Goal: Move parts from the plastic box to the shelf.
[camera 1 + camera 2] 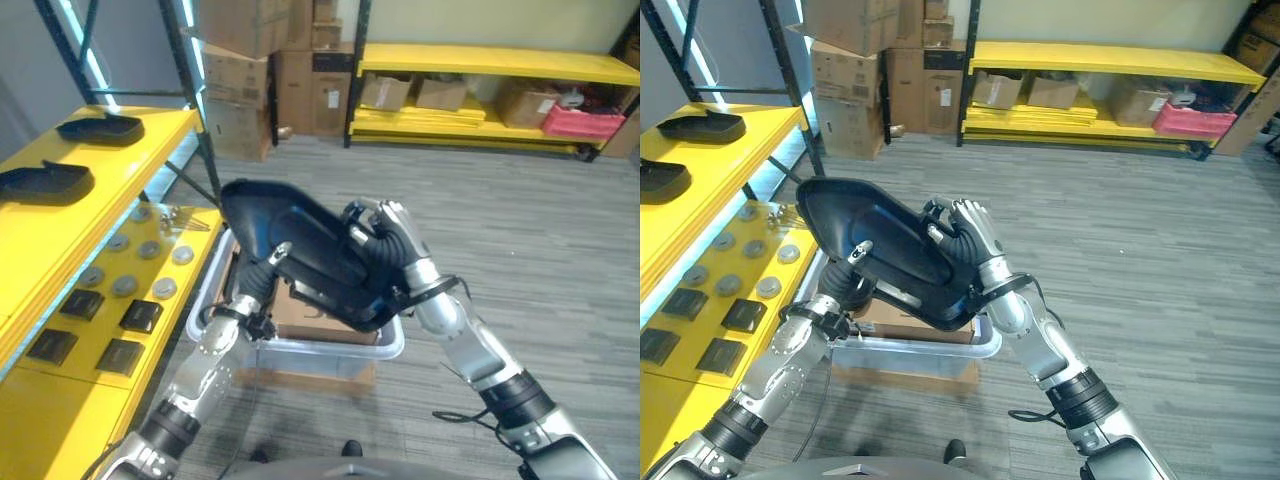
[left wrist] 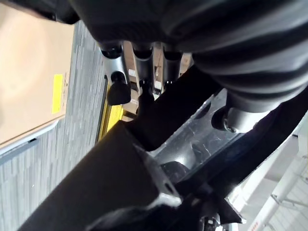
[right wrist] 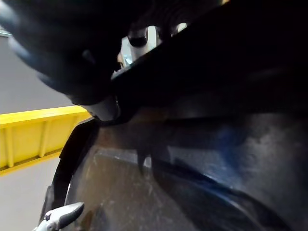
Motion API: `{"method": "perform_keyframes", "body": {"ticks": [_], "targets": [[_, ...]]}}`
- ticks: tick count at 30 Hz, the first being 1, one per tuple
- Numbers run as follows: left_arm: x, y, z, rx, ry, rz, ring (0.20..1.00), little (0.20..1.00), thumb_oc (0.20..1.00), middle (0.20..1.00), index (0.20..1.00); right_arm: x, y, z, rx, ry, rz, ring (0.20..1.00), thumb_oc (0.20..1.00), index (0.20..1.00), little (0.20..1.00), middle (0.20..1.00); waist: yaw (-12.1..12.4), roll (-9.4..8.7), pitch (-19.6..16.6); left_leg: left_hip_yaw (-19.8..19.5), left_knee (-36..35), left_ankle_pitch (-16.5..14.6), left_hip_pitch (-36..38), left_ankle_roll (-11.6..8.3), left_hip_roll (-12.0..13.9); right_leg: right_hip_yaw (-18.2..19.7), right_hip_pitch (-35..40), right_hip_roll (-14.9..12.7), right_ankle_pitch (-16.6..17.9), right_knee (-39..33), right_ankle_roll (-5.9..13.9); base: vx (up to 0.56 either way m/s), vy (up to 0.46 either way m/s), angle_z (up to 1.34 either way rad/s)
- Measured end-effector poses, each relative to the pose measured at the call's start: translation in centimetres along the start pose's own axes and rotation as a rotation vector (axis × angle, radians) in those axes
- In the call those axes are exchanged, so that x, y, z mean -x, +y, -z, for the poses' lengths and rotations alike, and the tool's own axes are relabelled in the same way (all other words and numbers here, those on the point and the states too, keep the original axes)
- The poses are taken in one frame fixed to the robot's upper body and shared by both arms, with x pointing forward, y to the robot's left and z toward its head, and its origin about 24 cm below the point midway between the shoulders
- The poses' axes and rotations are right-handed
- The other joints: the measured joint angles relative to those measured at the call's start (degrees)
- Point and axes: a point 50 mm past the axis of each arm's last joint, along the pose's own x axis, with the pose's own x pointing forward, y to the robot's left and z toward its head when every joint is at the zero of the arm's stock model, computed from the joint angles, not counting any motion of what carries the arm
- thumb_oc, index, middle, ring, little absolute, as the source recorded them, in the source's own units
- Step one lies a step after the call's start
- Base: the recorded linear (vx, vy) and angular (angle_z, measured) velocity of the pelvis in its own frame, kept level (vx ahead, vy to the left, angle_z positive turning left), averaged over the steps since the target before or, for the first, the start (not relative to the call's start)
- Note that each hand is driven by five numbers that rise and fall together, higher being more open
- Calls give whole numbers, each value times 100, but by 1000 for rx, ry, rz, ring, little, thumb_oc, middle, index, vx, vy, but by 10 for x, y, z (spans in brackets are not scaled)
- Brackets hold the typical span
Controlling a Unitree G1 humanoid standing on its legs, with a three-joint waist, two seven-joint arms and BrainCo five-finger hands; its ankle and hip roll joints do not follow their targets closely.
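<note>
A large black moulded plastic part (image 1: 300,235) hangs tilted above the clear plastic box (image 1: 310,348), carried by both hands. My left hand (image 1: 262,272) grips its lower left edge from underneath, and in the left wrist view the fingers (image 2: 139,62) curl against the part (image 2: 96,183). My right hand (image 1: 390,240) is curled over the part's right rim, and the part's glossy inner face (image 3: 216,159) shows in the right wrist view. The yellow shelf (image 1: 60,235) stands to the left, with two similar black parts (image 1: 100,128) (image 1: 45,182) on its upper level.
The shelf's lower level carries several silver discs (image 1: 150,250) and flat black square pieces (image 1: 100,330). A brown carton (image 1: 315,318) lies in the box under the part. Stacked cardboard boxes (image 1: 250,70) and a far yellow rack (image 1: 490,65) stand at the back, with grey floor to the right.
</note>
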Motion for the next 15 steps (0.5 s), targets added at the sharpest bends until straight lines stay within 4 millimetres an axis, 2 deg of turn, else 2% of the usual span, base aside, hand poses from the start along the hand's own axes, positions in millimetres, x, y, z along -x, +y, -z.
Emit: {"method": "perform_keyframes", "body": {"ticks": [2, 3, 5, 6, 8, 9, 10, 11, 12, 13, 14, 15], "targets": [[2, 1, 1, -1, -3, -7, 200, 200, 200, 200, 200, 0, 2, -1, -25, 4, -6, 200, 200, 200, 200, 200, 88, 12, 33, -119, -1, 22, -38, -4, 3, -111, 30, 0, -18, 0, -1, -59, -82, 56], [7, 3, 2, 8, -5, -31, 200, 200, 200, 200, 200, 2, 9, -2, -68, 9, -24, 200, 200, 200, 200, 200, 179, 59, 120, -500, 7, 126, -136, -94, -16, -509, 134, -5, -18, 38, -35, -74, -111, 107], [9, 4, 3, 5, -12, -53, 200, 200, 200, 200, 200, 2, 9, 0, -88, 19, -23, 200, 200, 200, 200, 200, 183, 77, 217, -853, 40, 211, -233, -148, -18, -893, 205, -29, -104, -2, -56, -42, -84, 140], [12, 7, 1, 0, -30, -81, 200, 200, 200, 200, 200, 1, 14, -2, -139, 24, -29, 200, 200, 200, 200, 200, 496, 169, 412, -1216, 120, 224, -405, -207, -51, -1281, 355, -13, -183, 12, -47, -43, -2, 131], [18, 9, 2, -15, -35, -102, 200, 200, 200, 200, 200, 0, 19, -3, -188, 33, -33, 200, 200, 200, 200, 200, 763, 249, 505, -1343, 116, 204, -518, -221, -50, -1650, 434, -31, -188, 38, -46, -28, 25, 118], [17, 8, 0, -31, -43, -111, 200, 200, 200, 200, 200, 2, 20, -2, -203, 40, -38, 200, 200, 200, 200, 200, 694, 256, 578, -1318, 241, 171, -692, -235, -34, -1986, 507, -73, -230, 37, -41, 53, 96, 180], [17, 11, -2, -57, -60, -124, 200, 200, 200, 200, 200, 1, 21, -3, -217, 35, -38, 200, 200, 200, 200, 200, 724, 221, 653, -816, 298, 148, -940, -300, 71, -2591, 617, -193, -301, 54, 26, 57, 168, 201], [16, 13, -7, -81, -81, -134, 200, 200, 200, 200, 200, -1, 24, -4, -226, 26, -45, 200, 200, 200, 200, 200, 655, 107, 717, 145, 452, 24, -1140, -339, 230, -2800, 658, -283, -342, 26, 18, 70, 130, 196], [16, 18, -12, -92, -111, -159, 200, 200, 200, 200, 200, -6, 24, -8, -238, 5, -49, 200, 200, 200, 200, 200, 555, 68, 736, 925, 549, 56, -1323, -346, 480, -2963, 692, -336, -437, 8, 16, 79, 231, 122], [17, 20, -18, -112, -148, -174, 200, 200, 200, 200, 200, -11, 22, -11, -233, -16, -47, 200, 200, 200, 200, 200, 666, 108, 716, 1320, 554, 115, -1406, -264, 840, -3036, 704, -370, -469, 79, 63, 163, 269, 88], [17, 21, -22, -127, -166, -178, 200, 200, 200, 200, 200, -14, 22, -13, -241, -24, -41, 200, 200, 200, 200, 200, 728, 96, 706, 1635, 575, 125, -1397, -247, 1014, -3171, 760, -439, -462, 95, 208, 159, 266, 34], [17, 21, -22, -127, -166, -178, 200, 200, 200, 200, 200, -14, 22, -13, -241, -24, -41, 200, 200, 200, 200, 200, 728, 96, 706, 1635, 575, 125, -1397, -247, 1014, -3171, 760, -439, -462, 95, 208, 158, 200, 45]]}}
